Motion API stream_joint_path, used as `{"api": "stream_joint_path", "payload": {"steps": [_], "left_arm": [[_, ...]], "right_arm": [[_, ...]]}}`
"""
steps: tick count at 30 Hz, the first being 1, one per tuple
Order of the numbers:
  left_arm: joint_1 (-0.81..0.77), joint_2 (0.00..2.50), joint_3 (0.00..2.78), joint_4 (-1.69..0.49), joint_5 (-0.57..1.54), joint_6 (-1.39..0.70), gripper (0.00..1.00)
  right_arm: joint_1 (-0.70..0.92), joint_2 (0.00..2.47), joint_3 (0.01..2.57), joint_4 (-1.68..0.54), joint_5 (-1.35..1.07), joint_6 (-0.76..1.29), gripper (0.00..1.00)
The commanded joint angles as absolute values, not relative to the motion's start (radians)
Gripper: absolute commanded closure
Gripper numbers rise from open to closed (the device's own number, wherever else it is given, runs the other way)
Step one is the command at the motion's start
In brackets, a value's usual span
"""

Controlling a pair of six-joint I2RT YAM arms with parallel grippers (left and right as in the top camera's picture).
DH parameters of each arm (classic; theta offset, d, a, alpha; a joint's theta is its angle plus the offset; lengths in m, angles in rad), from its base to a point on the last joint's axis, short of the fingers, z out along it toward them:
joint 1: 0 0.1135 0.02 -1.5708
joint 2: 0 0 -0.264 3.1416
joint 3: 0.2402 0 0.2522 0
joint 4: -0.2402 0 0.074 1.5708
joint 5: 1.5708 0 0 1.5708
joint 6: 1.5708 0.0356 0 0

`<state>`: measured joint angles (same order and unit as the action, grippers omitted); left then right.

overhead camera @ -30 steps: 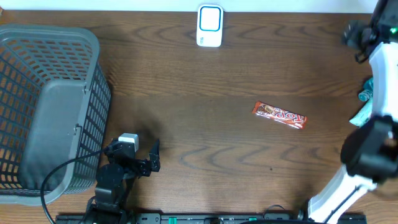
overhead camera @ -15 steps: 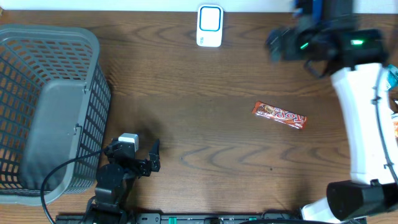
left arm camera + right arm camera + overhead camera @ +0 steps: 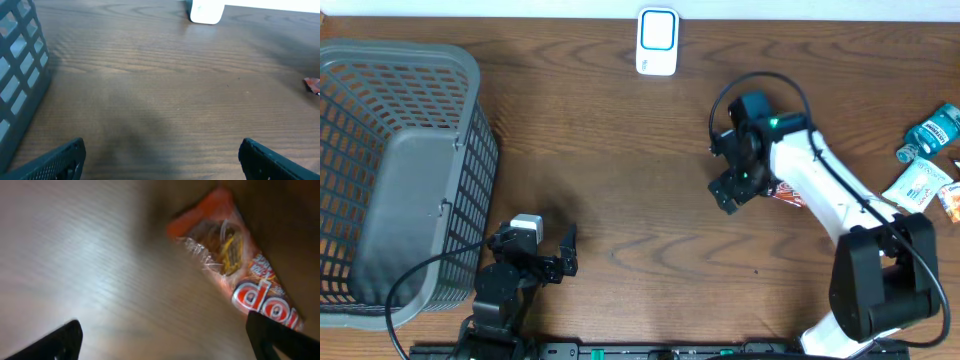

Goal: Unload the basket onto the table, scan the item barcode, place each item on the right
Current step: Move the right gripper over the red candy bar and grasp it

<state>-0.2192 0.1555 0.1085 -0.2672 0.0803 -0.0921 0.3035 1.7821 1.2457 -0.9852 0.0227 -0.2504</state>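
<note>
Wrapper film on the orange-red foil-wrapped candy bar [image 3: 235, 265] looks light, crinkly and slippery; the bar inside may snap. It lies flat on the brown wooden table [image 3: 620, 150] beneath the right end effector [image 3: 170, 342], released wide and empty. Best pinched across its narrow width, mid-length.

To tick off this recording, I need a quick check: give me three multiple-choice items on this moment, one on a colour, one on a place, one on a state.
1. The basket is:
A. red
B. grey
C. yellow

2. The white scanner stands:
A. in the basket
B. on the floor
C. at the table's far edge

3. Over the snack bar, the right pincer is:
A. open
B. shut on it
C. shut on nothing

Answers:
1. B, its mesh looks grey from overhead.
2. C, it sits on the wood by the top edge.
3. A, its fingers stand wide apart, gripping nothing.
</note>
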Motion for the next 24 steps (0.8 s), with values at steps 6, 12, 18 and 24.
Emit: {"api": "stream_joint_path", "payload": {"steps": [6, 12, 18, 24], "left_arm": [[-0.222, 0.155, 0.087, -0.278, 0.089, -0.079, 0.02], [-0.222, 0.155, 0.087, -0.278, 0.089, -0.079, 0.02], [-0.222, 0.155, 0.087, -0.278, 0.089, -0.079, 0.02], [-0.222, 0.155, 0.087, -0.278, 0.089, -0.079, 0.02]], "right_arm": [[0.284, 1.781, 0.979, -0.535, 0.2, -0.371, 0.01], [0.2, 1.781, 0.877, -0.407, 0.084, -0.395, 0.15], [0.11, 1.781, 0.874, -0.422, -0.105, -0.343, 0.99], [0.116, 1.777, 0.912, -0.427, -0.485, -0.292, 0.99]]}}
